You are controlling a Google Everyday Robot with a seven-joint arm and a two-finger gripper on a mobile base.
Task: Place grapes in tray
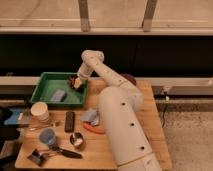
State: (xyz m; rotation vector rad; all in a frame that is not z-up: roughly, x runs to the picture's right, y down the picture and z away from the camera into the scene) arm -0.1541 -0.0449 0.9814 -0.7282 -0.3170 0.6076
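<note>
The green tray (47, 77) sits at the back left of the wooden table. The grapes (72, 79) show as a small dark reddish bunch inside the tray's right end, by the far rim. My gripper (78, 83) reaches down from the white arm into that same right end. It is right against the grapes on their right side. I cannot tell whether the grapes rest on the tray floor or hang from the gripper.
A grey-blue block (58, 95) lies in the tray. In front stand a white cup (39, 111), a blue cup (47, 136), a black remote (69, 121), a small metal bowl (76, 140) and a blue cloth (90, 116). A dark bowl (129, 78) sits behind the arm.
</note>
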